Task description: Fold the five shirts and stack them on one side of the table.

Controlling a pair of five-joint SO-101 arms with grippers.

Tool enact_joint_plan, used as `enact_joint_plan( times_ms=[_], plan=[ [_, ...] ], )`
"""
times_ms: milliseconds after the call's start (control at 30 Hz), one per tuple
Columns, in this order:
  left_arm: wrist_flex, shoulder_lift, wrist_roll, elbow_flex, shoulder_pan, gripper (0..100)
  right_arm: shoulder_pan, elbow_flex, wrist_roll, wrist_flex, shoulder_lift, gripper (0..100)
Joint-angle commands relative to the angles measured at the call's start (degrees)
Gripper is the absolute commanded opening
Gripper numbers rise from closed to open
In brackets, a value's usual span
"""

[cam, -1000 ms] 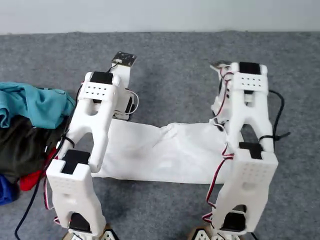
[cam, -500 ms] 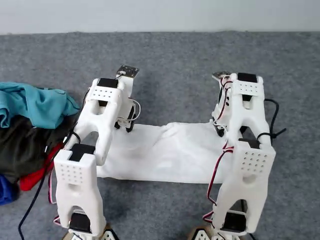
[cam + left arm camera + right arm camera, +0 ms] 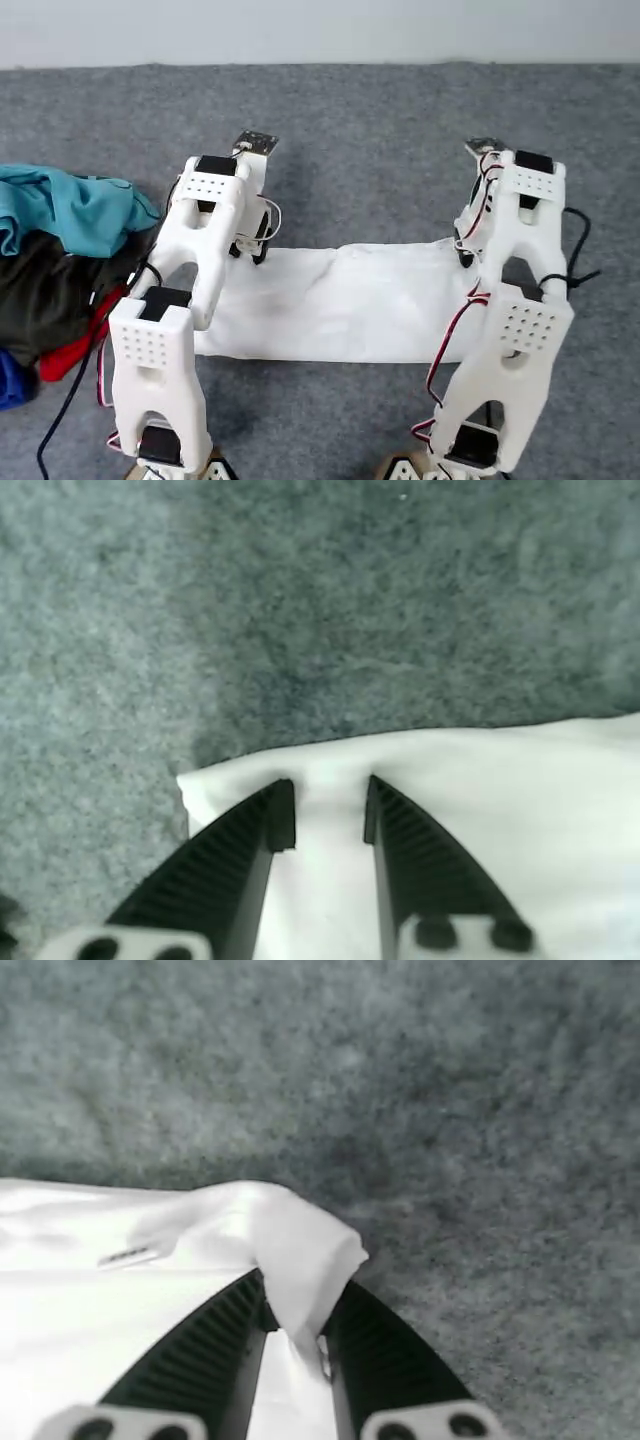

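"Where's the white shirt (image 3: 340,305)?"

"In the middle of the table. It's folded into a long band running left to right and lies mostly flat. Its far right corner is bunched up into a small peak."

"And the others?"

"They're heaped unfolded at the left edge. A teal shirt (image 3: 70,205) lies farthest, a dark shirt (image 3: 45,290) nearer. A red shirt (image 3: 70,355) and a blue shirt (image 3: 8,378) lie nearest, the blue one cut off at the edge."
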Motion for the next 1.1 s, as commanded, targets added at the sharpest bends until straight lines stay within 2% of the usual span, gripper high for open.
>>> enact_joint_plan(
  times_ms=[0, 100, 200, 300, 633, 800, 1067],
  plan=[
    [-0.3, 0.1, 0.4, 0.0, 1.4, 13, 0.9, -0.6, 0.4, -0.1, 0.2, 2.3],
    [-0.9, 0.1, 0.4, 0.0, 1.9, 13, 0.7, -1.7, 0.2, 2.8, -0.6, 5.4],
    [-0.8, -0.4, 0.4, 0.0, 1.9, 13, 0.5, -7.1, 0.3, 11.4, -1.9, 14.4],
    [1.1, -1.0, 0.4, -2.1, 1.7, 13, 0.6, -12.4, 0.4, 17.6, -3.0, 18.4],
    [10.6, -5.8, 0.2, -9.8, 1.7, 13, 0.7, -1.8, 0.4, 17.4, -8.4, 18.6],
    [12.0, -6.5, 0.0, -9.8, 1.5, 13, 0.3, 5.6, 2.4, 15.8, -8.4, 18.6],
    [12.1, -5.6, 0.0, -9.7, 1.6, 13, 0.7, 8.7, 2.4, 11.5, -8.6, 18.6]
  ],
)
